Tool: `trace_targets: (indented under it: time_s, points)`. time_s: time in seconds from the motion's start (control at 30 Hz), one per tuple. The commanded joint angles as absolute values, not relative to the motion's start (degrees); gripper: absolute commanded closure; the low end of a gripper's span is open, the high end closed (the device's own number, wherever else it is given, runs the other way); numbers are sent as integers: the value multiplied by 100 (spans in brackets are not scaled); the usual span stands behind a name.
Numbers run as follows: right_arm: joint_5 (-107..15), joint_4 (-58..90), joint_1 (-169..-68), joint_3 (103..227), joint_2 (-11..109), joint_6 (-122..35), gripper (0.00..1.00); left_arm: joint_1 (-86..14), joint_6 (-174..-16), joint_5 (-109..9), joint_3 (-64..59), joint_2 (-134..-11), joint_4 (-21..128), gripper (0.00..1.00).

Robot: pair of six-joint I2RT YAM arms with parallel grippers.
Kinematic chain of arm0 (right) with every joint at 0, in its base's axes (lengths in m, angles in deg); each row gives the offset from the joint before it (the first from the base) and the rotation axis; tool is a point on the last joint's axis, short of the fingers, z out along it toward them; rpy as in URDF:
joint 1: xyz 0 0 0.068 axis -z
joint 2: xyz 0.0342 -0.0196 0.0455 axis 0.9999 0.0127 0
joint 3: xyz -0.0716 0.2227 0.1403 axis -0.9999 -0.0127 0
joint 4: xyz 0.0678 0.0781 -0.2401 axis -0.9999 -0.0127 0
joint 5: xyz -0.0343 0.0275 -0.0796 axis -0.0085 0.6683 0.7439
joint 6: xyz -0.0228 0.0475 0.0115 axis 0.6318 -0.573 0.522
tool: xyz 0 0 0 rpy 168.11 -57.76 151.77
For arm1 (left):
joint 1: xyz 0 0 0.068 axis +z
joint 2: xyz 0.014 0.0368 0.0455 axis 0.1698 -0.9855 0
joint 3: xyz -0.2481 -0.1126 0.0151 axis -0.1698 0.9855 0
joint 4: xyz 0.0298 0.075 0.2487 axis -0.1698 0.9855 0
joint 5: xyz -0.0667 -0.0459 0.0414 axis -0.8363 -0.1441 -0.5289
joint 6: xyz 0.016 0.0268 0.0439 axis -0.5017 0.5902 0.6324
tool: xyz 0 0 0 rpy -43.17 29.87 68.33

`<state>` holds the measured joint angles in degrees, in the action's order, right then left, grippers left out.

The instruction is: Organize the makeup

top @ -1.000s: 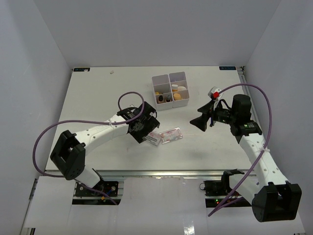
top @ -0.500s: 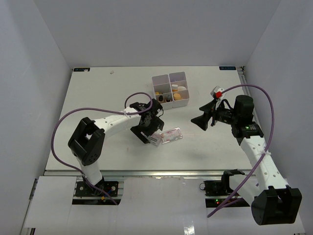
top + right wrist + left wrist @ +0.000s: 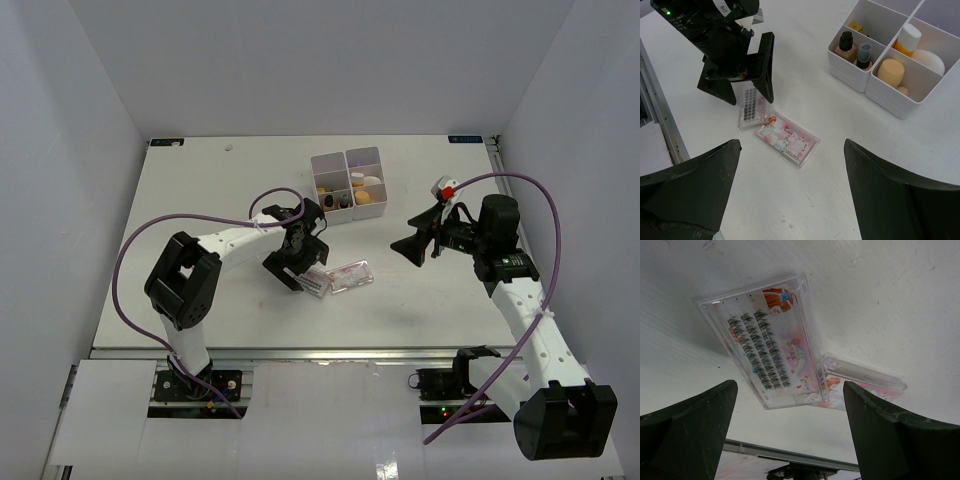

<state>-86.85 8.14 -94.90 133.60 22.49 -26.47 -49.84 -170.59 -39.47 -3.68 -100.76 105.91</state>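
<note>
Two flat clear packets lie side by side on the table. One holds black lashes [image 3: 765, 347] and the other has pink-red print [image 3: 865, 385]. They also show in the right wrist view, the lash packet [image 3: 751, 107] and the pink packet [image 3: 787, 138]. My left gripper [image 3: 303, 270] is open just above the lash packet and holds nothing. My right gripper [image 3: 410, 248] is open and empty, well right of the packets. A tan sponge [image 3: 891, 71], a yellow-orange tube [image 3: 907, 40] and a white oval piece [image 3: 929, 61] sit in the box. The purple tool is not in view.
The white four-compartment box [image 3: 345, 153] stands at the back centre, its wall [image 3: 887, 106] seen from the right wrist. Two small dark-capped bottles [image 3: 846, 42] stand in one compartment. The table's front rail lies just beyond the packets in the left wrist view.
My left arm has swung its elbow inward and its gripper has come down over the lash packet. The right gripper has hardly moved. The packets lie where they were.
</note>
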Motion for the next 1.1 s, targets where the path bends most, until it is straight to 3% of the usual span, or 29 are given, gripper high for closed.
trace_targets:
  time_s: [0.0,0.83,1.07]
  points:
    - [-8802,1060,-9447,13326,2194,-2719,10,-4900,-17037,-4137,-342,-10111,10438,2]
    - [-8865,1094,-9408,13317,2248,-2738,10,-4579,-16796,-4156,-189,-10270,10400,2]
    - [-8872,1094,-9393,13317,2248,-2736,10,-4522,-16719,-4103,-307,-10398,10451,7]
